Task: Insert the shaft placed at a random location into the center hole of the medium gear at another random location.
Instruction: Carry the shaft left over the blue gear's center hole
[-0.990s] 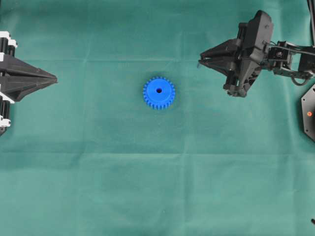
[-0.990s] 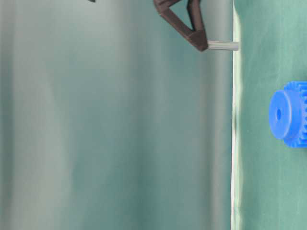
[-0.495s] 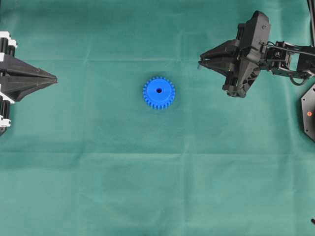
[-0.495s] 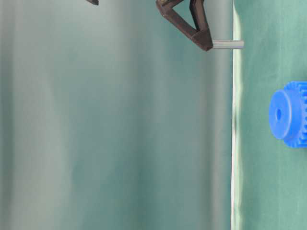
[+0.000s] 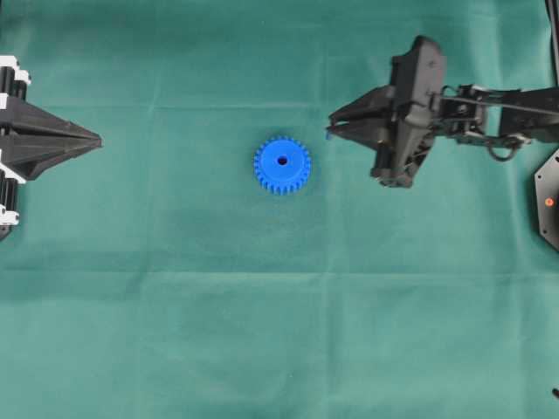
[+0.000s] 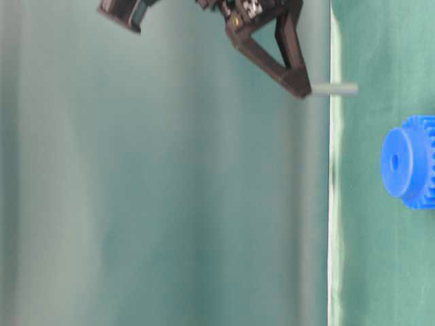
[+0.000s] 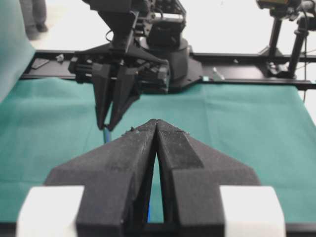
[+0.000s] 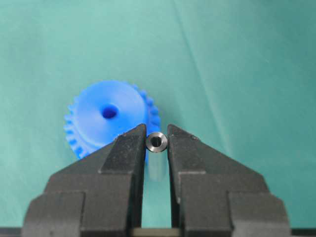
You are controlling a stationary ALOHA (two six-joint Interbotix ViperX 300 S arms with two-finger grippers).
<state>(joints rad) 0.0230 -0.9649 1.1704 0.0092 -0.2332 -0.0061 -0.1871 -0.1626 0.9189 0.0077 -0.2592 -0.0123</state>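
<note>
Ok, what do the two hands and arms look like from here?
Both are matt black. The left hand tapers to a wedge, with white blocks behind its fingers. The right hand has the same pointed black fingers, and thin black cables loop along its arm.

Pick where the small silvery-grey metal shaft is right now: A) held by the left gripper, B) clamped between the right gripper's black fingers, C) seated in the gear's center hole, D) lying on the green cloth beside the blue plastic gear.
B: the right wrist view shows the silvery-grey metal shaft pinched between the right gripper fingers, with the blue plastic gear beyond it and its center hole empty.
</note>
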